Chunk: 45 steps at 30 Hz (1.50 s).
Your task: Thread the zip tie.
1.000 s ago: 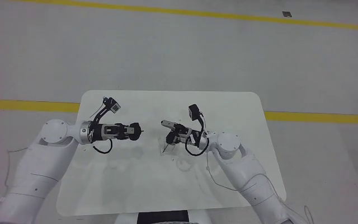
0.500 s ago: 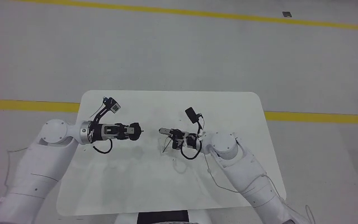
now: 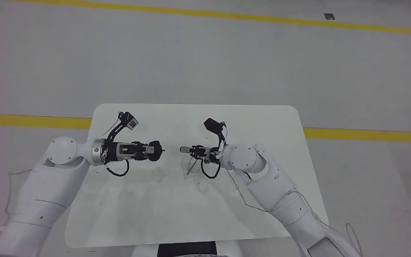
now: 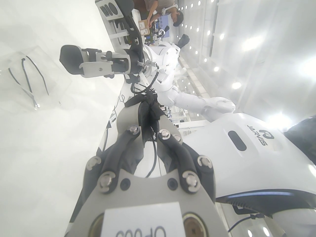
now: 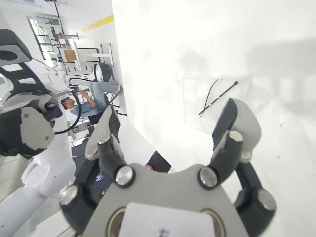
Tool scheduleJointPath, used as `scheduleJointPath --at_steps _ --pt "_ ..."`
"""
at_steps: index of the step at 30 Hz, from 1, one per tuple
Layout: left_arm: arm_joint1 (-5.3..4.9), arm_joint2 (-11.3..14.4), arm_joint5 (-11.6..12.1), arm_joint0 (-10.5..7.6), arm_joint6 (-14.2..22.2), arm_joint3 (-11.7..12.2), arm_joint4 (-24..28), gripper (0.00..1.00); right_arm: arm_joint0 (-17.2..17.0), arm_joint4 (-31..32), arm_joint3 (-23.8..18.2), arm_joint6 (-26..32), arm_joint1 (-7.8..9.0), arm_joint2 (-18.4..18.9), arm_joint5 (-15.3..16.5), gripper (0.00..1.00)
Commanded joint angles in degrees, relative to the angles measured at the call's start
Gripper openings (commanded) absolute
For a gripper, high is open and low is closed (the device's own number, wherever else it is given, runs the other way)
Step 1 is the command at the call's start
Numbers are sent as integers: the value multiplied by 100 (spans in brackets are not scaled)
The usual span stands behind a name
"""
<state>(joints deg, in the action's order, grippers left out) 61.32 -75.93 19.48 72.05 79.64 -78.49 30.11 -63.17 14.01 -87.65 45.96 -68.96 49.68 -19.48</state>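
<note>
Left hand (image 3: 158, 150) and right hand (image 3: 182, 150) face tip to tip over the counter (image 3: 128, 212) in the top view, zip ties (image 3: 191, 169) flat on it near the right hand. Left wrist view: left hand (image 4: 147, 104) pressed together, zip ties (image 4: 27, 77) well apart from it. Right wrist view: right hand (image 5: 170, 122) spread wide, zip ties (image 5: 217, 97) just past its fingertips.

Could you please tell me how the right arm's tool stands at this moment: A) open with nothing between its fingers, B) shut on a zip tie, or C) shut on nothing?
A: in the right wrist view the right tool has its fingers spread wide with nothing between them, and the zip ties lie on the table beyond.
</note>
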Motion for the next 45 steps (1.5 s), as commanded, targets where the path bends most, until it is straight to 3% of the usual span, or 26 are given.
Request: scheduleJointPath --at_steps 1,9,18,24,31,34,40,45 --pt "0 0 0 0 0 0 0 0 76 160 13 75 -69 -24 0 100" --pt "0 0 0 0 0 0 0 0 24 1066 126 630 -359 262 0 100" --pt "0 0 0 0 0 0 0 0 10 1109 119 662 -373 282 0 100" --pt "0 0 0 0 0 0 0 0 29 1751 -119 783 -393 19 0 100" --pt "0 0 0 0 0 0 0 0 152 2150 138 1169 -579 -98 0 100" --pt "0 0 0 0 0 0 0 0 166 2288 250 1252 -679 -100 0 51" --pt "0 0 0 0 0 0 0 0 136 2646 414 1445 -875 -9 0 37" --pt "0 0 0 0 0 0 0 0 118 3032 555 1699 -1048 104 0 34"
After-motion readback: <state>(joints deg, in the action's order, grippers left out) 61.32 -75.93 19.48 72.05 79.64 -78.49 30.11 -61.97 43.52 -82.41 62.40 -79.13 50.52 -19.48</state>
